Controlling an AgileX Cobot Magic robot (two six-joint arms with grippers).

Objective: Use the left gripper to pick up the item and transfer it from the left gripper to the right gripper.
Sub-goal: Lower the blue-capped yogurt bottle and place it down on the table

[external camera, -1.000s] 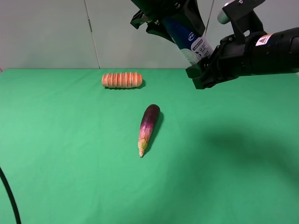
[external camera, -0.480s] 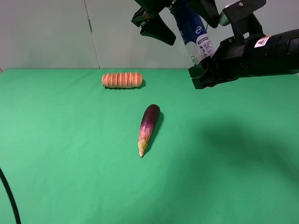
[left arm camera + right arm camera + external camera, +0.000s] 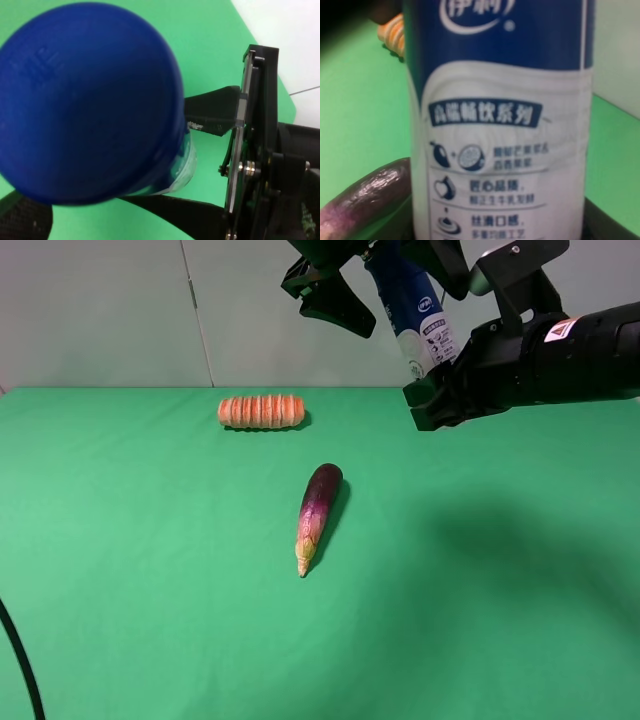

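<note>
Your black left hand (image 3: 405, 290) stands wide near the top edge of the high view. One black finger (image 3: 340, 310) splays out on one side of the cylindrical bottle with a dark blue cap and top and a white printed lower body (image 3: 415, 310), and the other finger is on its far side. Neither finger presses on the bottle. In the left wrist view you look straight down on the round blue cap (image 3: 90, 100), with green showing between the bottle's side and the nearer black finger (image 3: 212, 115).

Your right hand (image 3: 428, 390), on the black arm with the small white-and-red sticker (image 3: 560, 328), reaches in from the right and is closed on the bottle's white lower end. The bottle is held in the air, well above the green counter (image 3: 150, 640), leaning with its cap up and away from the right hand. Its label fills the right wrist view, the white body with rows of blue print (image 3: 505, 165) under the blue band.

On the counter below, the purple eggplant with a pale yellow tip (image 3: 318, 508) lies near the middle. The ridged orange roll (image 3: 262, 411) lies farther back, near the white wall. The two are well apart, and both are clear of the hands.
</note>
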